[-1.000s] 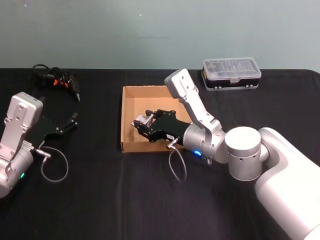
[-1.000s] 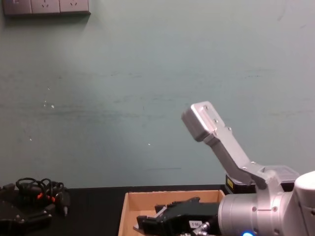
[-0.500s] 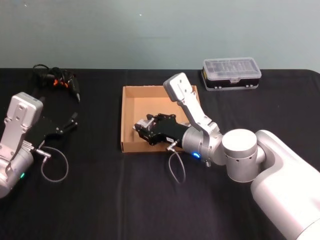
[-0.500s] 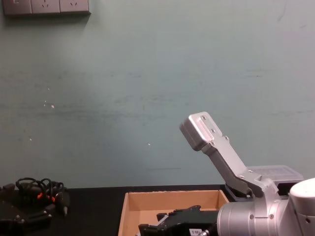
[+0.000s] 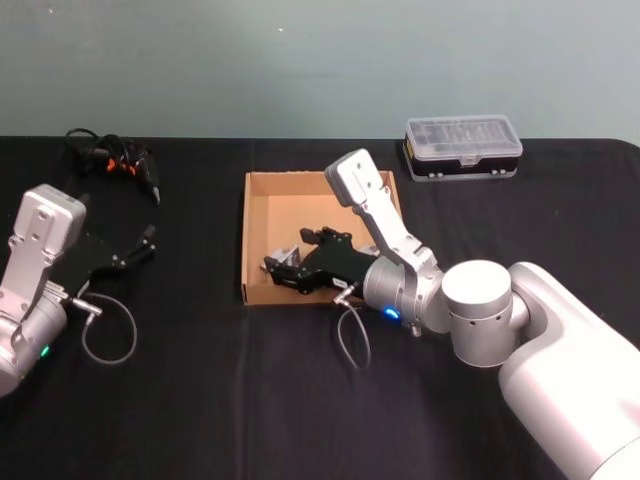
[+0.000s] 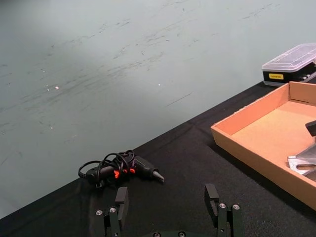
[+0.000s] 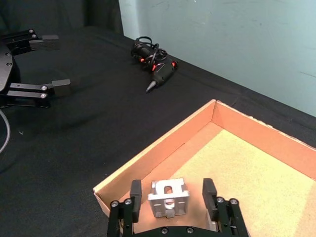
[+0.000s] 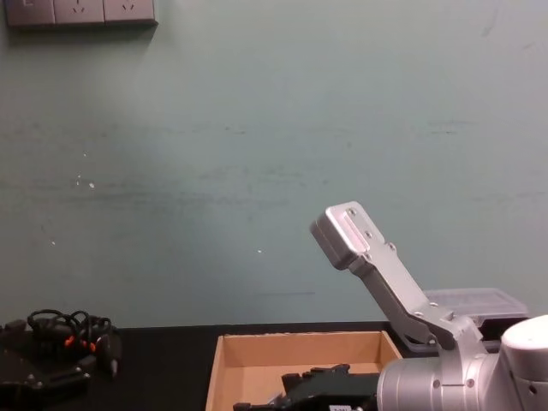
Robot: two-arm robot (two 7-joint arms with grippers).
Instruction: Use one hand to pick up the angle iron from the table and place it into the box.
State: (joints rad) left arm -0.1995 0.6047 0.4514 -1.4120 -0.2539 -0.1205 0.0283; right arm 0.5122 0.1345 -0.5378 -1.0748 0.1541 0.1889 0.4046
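Observation:
The silver angle iron [image 7: 168,198] lies on the floor of the tan cardboard box [image 7: 163,143], near its front-left corner. My right gripper [image 7: 170,190] is open around it, a black finger on either side with a small gap to the metal. From the head, the right gripper [image 5: 283,263] reaches into the box [image 5: 246,235] over its right wall, with the angle iron [image 5: 291,256] at its tips. My left gripper [image 5: 143,246] is held open above the black table [image 5: 200,390] at the far left, fingers [image 6: 212,196] spread with nothing between them.
A black device with looped cables and orange marks [image 5: 115,158] lies at the back left. A clear-lidded plastic case [image 5: 463,146] stands behind the box to the right. A grey cable loop [image 5: 108,335] hangs beside the left arm.
My right gripper has come down toward the box's front-left corner with the angle iron. Its fingers have spread, and the iron now rests on the box floor. The left arm has not moved.

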